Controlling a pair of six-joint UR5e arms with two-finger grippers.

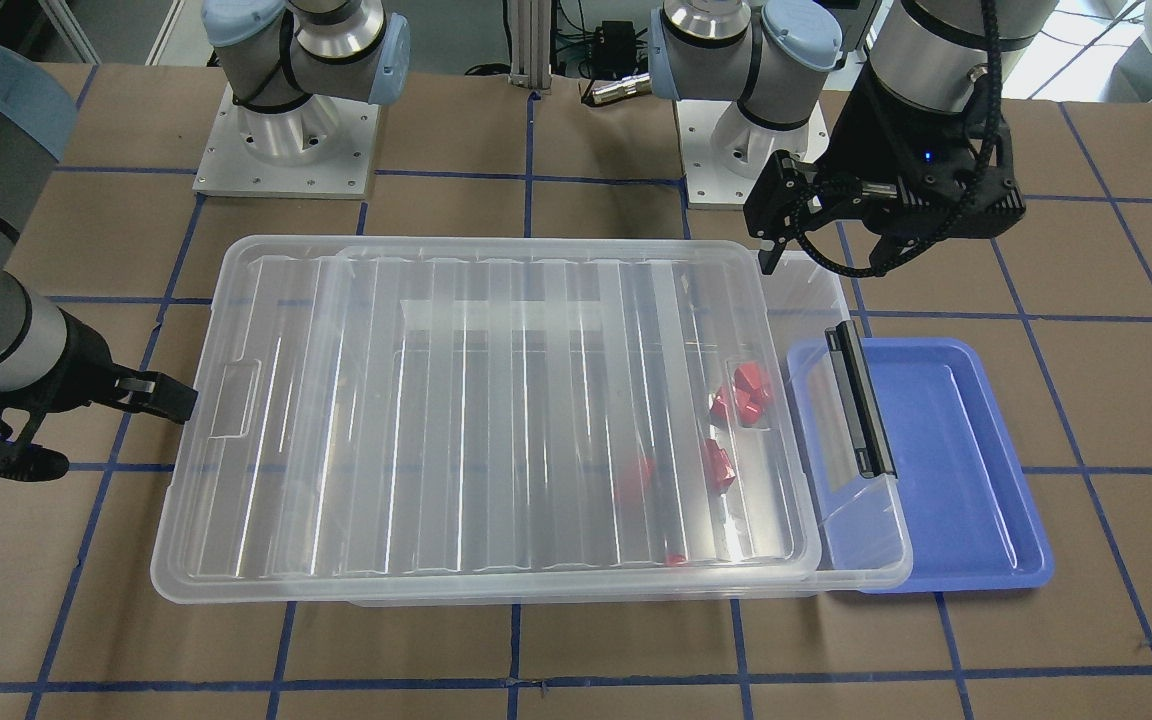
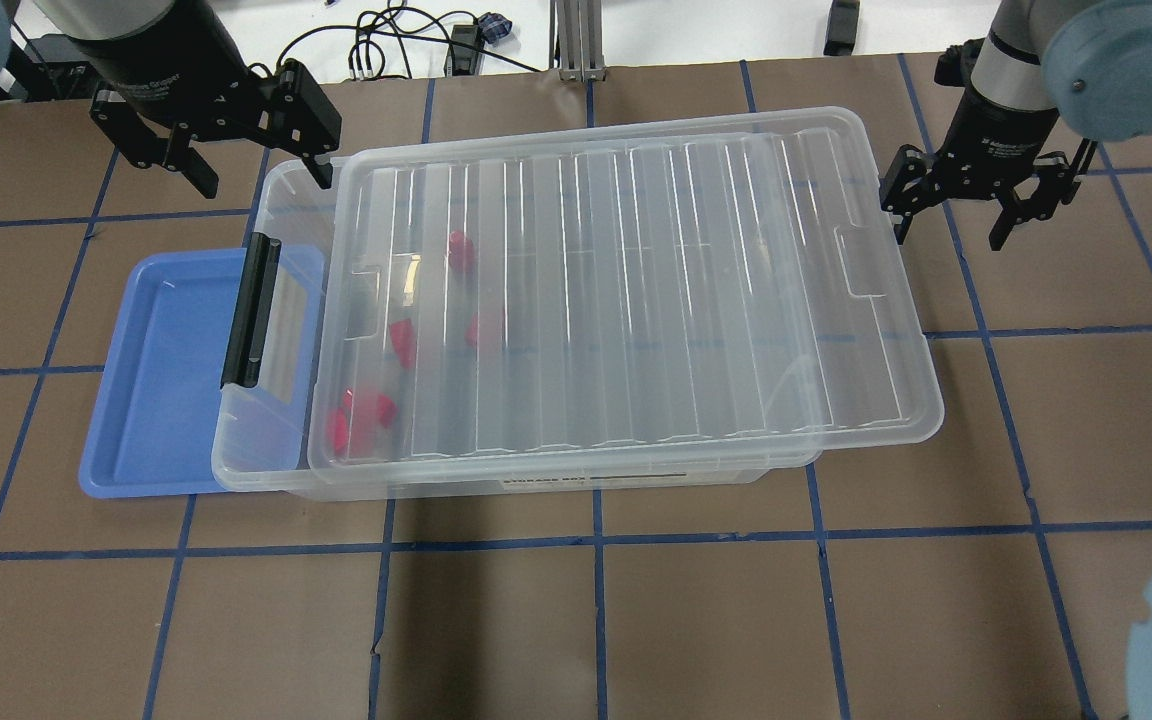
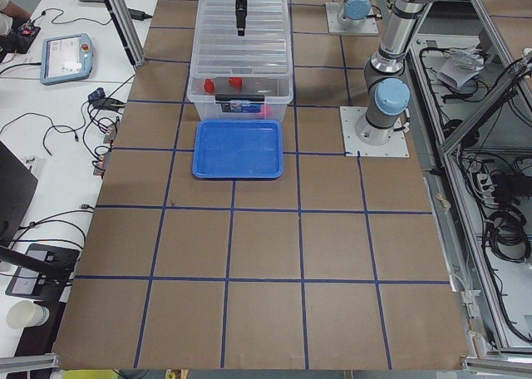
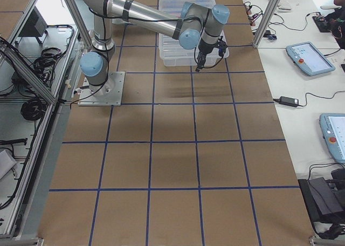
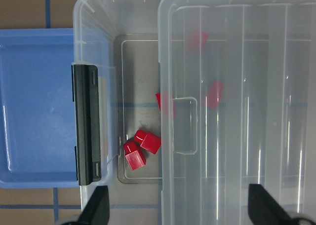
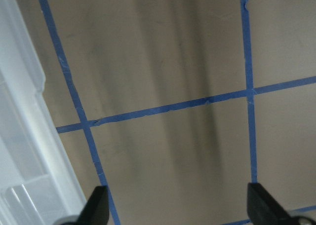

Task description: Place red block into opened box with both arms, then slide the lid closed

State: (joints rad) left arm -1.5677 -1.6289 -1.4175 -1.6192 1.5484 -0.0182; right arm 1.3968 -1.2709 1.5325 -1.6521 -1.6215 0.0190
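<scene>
— Since the red blocks [image 5: 142, 148] lie in the box [image 2: 236, 470], what's left?
— The lid [image 2: 636, 300] overhangs toward the tabletop's right end. Left gripper [image 2: 261, 178] and right gripper [image 2: 948, 238] hang with jaws spread, empty; the right should push that edge squarely.

A: Setting?

B: Robotics lab. Right arm [image 4: 145, 16] bolted to a metal base plate [image 4: 102, 87] on a brown table [image 3: 266, 254] gridded with blue tape [image 2: 596, 540]. Left arm [image 3: 397, 42] mounted the same way.

A: Anything else backing that?

B: Aluminium frame posts [image 3: 119, 20] around the cell, teach pendant [image 3: 65, 57] on the white side bench [image 3: 50, 146], loose cables [image 3: 507, 221] bundled along the edge, black power adapter [image 4: 287, 101], paper cup [image 3: 22, 315].
</scene>
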